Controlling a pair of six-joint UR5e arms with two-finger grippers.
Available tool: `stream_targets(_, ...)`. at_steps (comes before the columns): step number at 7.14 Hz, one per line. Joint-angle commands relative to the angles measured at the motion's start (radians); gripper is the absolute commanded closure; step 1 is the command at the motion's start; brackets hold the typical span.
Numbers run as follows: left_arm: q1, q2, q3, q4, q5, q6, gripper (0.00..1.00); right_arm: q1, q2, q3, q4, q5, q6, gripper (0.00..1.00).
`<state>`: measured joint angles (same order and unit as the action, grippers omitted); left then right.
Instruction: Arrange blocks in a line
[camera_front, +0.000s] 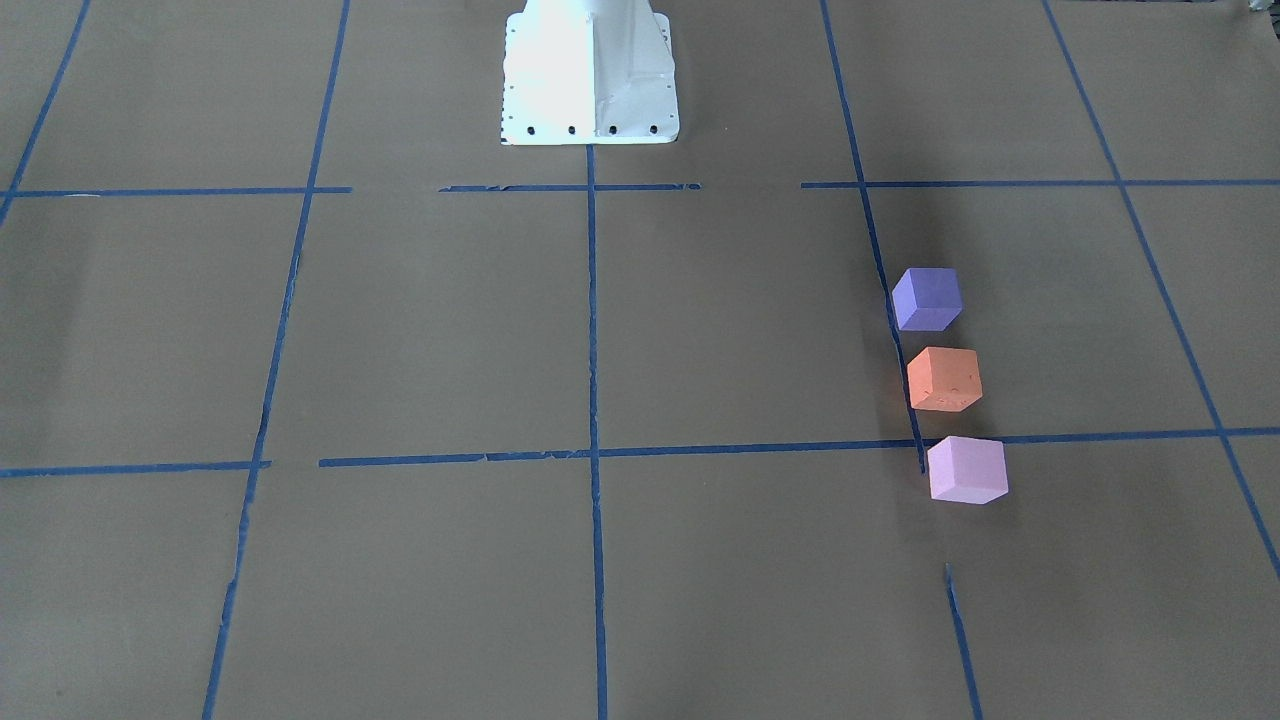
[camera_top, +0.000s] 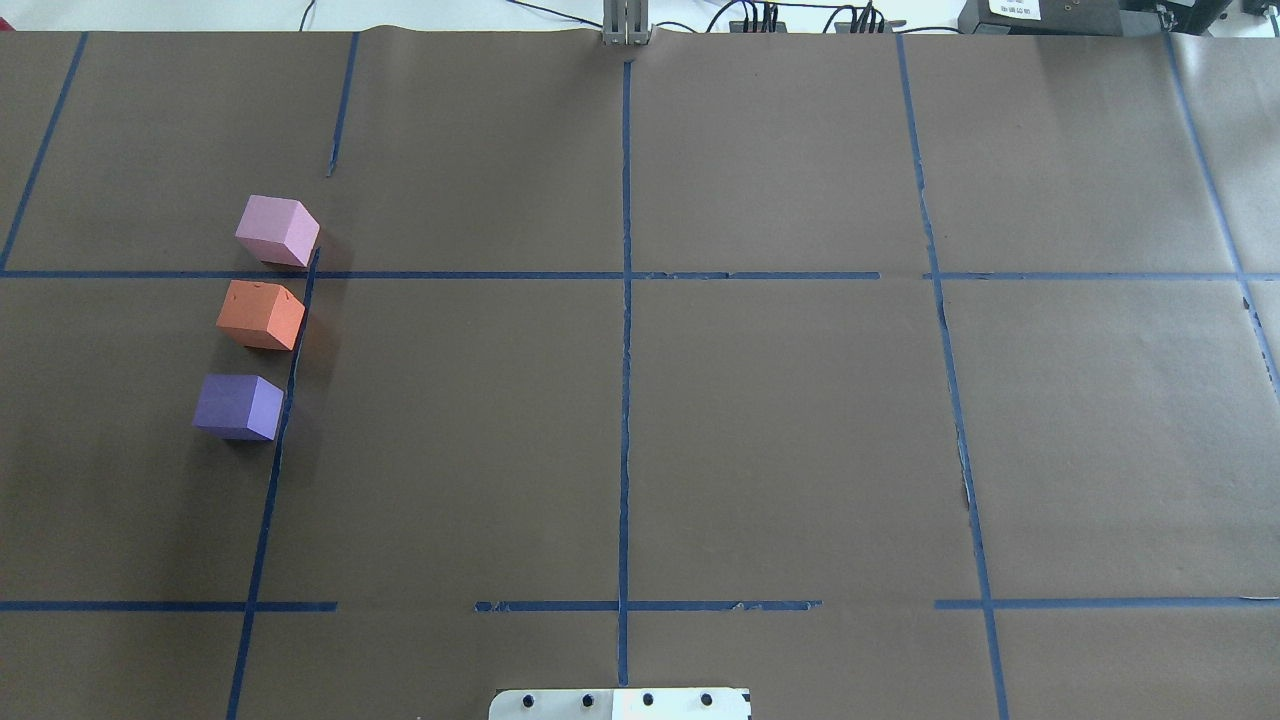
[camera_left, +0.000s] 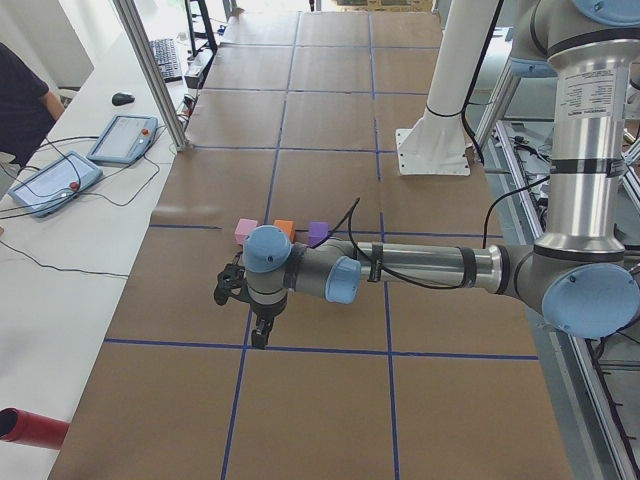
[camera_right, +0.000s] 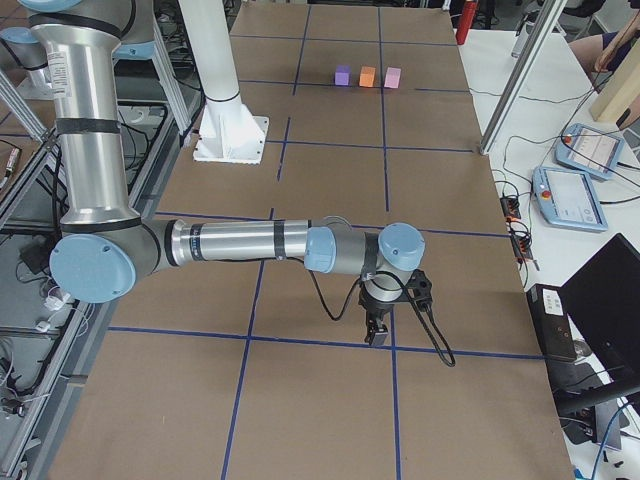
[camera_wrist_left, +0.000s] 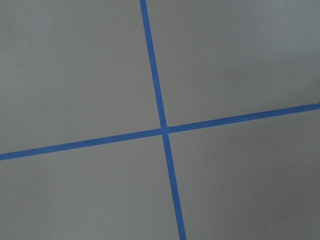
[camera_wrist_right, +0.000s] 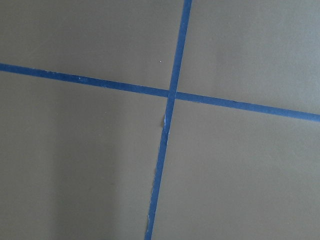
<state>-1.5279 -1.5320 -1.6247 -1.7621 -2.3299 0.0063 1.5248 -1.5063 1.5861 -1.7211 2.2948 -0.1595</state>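
Observation:
Three cubes stand in a close row beside a blue tape line on the robot's left side of the table: the pale pink block (camera_top: 277, 231) farthest from the robot, the orange block (camera_top: 260, 315) in the middle, the dark purple block (camera_top: 238, 407) nearest. They also show in the front view, where the purple block (camera_front: 927, 299), the orange block (camera_front: 944, 379) and the pink block (camera_front: 966, 469) are small gaps apart. My left gripper (camera_left: 258, 335) shows only in the left side view, away from the blocks. My right gripper (camera_right: 378, 333) shows only in the right side view, far from them. I cannot tell whether either is open or shut.
Brown paper with a blue tape grid (camera_top: 625, 400) covers the table. The white robot base (camera_front: 588, 75) stands at the table's edge. Both wrist views show only a tape crossing (camera_wrist_left: 164, 131). Teach pendants (camera_left: 60, 180) and an operator (camera_left: 25, 100) are beside the table.

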Motion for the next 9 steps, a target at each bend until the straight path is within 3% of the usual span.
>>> stream_targets(1,-0.005,0.013,0.003,-0.002,-0.037,0.009,0.00,0.000,0.000,0.000,0.000,0.000,0.000,0.00)
stream_targets(6,-0.001,0.029,0.003,-0.014,-0.029,0.012,0.00,0.000,0.000,0.000,0.000,0.000,0.000,0.00)
stream_targets(9,-0.011,0.032,-0.047,0.010,-0.037,0.012,0.00,0.000,0.000,0.000,0.000,0.000,0.000,0.00)
